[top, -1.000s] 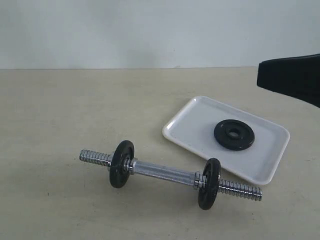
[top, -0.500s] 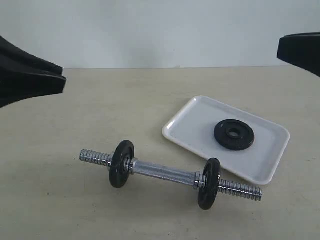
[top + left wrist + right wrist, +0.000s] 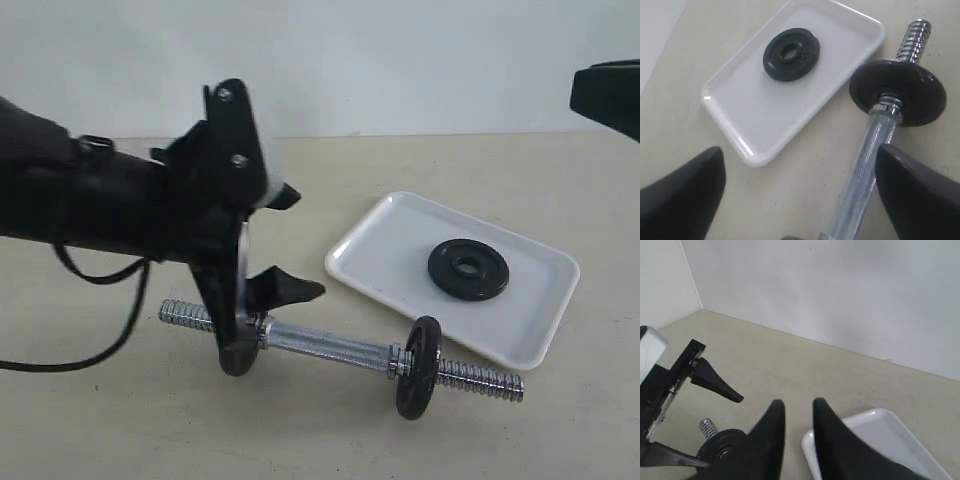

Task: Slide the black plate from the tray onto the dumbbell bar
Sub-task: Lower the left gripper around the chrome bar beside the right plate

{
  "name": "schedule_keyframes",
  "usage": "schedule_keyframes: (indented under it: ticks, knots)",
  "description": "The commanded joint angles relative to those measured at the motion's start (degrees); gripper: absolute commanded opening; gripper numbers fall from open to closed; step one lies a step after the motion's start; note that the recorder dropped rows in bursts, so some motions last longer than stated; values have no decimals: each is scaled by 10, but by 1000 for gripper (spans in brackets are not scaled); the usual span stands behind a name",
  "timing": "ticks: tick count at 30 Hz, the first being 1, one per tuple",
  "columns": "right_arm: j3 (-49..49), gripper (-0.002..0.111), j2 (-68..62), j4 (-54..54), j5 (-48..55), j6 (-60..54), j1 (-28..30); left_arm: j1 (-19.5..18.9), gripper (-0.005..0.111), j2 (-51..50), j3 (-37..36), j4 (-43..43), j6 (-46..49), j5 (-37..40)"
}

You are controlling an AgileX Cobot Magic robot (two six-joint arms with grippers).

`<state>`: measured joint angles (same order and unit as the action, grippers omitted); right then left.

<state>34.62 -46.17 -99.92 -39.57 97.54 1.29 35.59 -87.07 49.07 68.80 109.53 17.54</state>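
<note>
Plate (image 3: 468, 270) was seen lying flat inside the tray (image 3: 385, 245), hole upward, with bare white floor all round it; nothing was touching it. The tray was set on the table (image 3: 100, 420), just behind the right end of the bar (image 3: 330, 345); the bar was laid on the table in front, propped on its two fixed discs (image 3: 418, 368), one near each threaded end, with the shaft (image 3: 865, 165) between them.

The left gripper (image 3: 298, 243) was still well above the bar's left part, its jaws spread wide and nothing gripped; in the left wrist view the shaft was seen running between the two fingers (image 3: 685, 200), nearer one of them, but that finger did not touch it; in the exterior view the left disc (image 3: 238, 358) was partly hidden behind the gripper body.

Only a black part of the right arm (image 3: 610, 95) was shown at the upper right edge of the exterior view, well apart from tray and bar; in its wrist view the right gripper (image 3: 798, 401) was seen with only a narrow gap between its fingers, nothing held there; a corner of the tray and one disc were seen beyond them.
</note>
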Motion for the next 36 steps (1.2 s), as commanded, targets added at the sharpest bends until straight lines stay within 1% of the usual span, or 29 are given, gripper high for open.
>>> schedule_keyframes:
  ticks: [1,2,3,4,6,8,12,14,16,18,21,24,26,36]
  knots:
    - [-1,54,-34,0,5,29,3,51,76,-58,47,1,3,-29]
    - [-1,65,-43,0,6,44,3,59,76,-72,58,1,-3,-32]
    - [-1,72,-52,0,9,54,3,68,76,-84,67,1,-8,-33]
    - [-1,76,-60,0,11,67,3,78,76,-99,73,-3,-8,-41]
    - [-1,77,-73,0,11,70,3,98,76,-125,76,-43,-9,-62]
    - [-1,77,-83,0,15,70,3,112,76,-145,76,-62,-21,-74]
    - [-1,77,-86,0,25,62,3,131,76,-175,76,-107,-29,-74]
    - [-1,77,-86,0,30,58,3,136,76,-179,76,-136,-66,-70]
    - [-1,77,-86,0,32,58,3,136,76,-179,76,-183,-108,-65]
    - [-1,77,-86,0,37,58,3,136,76,-179,75,-249,-142,-64]
    - [-1,77,-86,0,39,58,3,136,76,-186,75,-321,-202,-63]
    - [-1,77,-86,0,39,58,3,136,76,-204,75,-377,-234,-53]
    - [-1,77,-86,0,39,58,3,136,76,-215,75,-396,-238,-49]
    - [-1,77,-86,0,39,57,3,136,76,-223,75,-399,-238,-82]
